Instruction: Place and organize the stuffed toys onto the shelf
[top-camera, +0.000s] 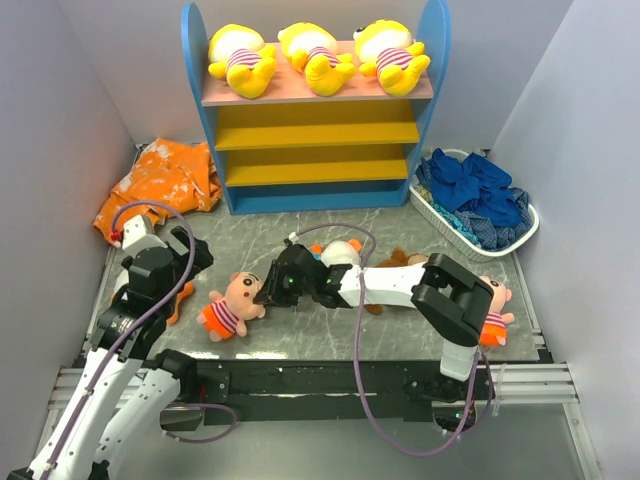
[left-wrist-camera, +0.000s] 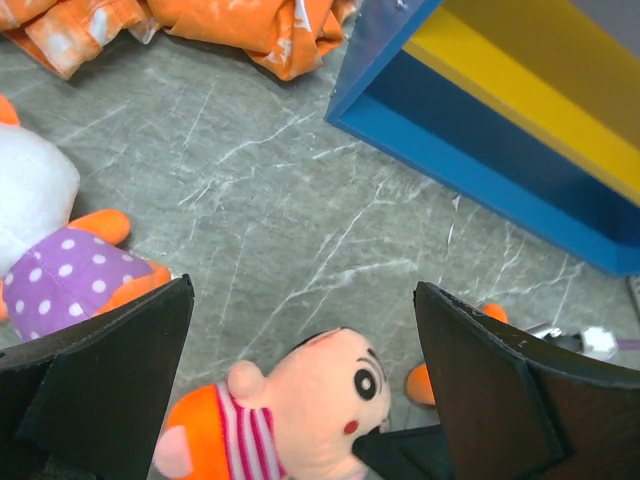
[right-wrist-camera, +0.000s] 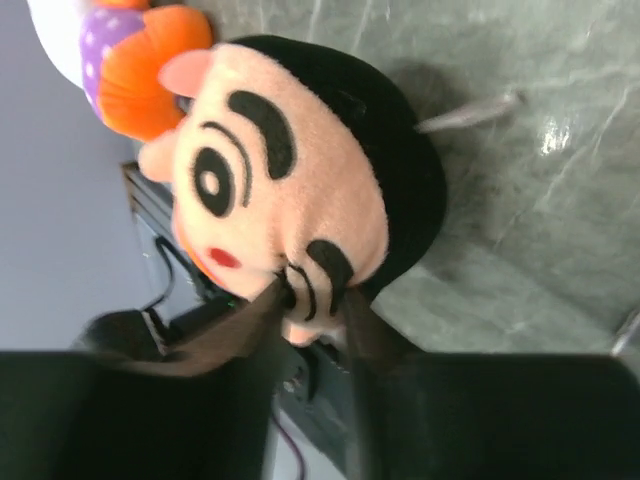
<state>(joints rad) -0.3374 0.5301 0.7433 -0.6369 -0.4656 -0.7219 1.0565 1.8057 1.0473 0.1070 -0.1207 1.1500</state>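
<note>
Your right claw (right-wrist-camera: 315, 292) pinches the striped-shirt doll (right-wrist-camera: 280, 190) by its face on the worktop (left-wrist-camera: 300, 200); your left claw (left-wrist-camera: 300, 350) hangs wide open, empty.

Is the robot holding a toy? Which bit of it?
Yes. The right gripper pinches the striped-shirt doll by its face, next to one eye. The left gripper is open and holds nothing.

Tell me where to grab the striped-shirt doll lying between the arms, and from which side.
Take the striped-shirt doll by its head, from the side of the right gripper: it lies face up, head nearest that gripper, which pinches its face.
</note>
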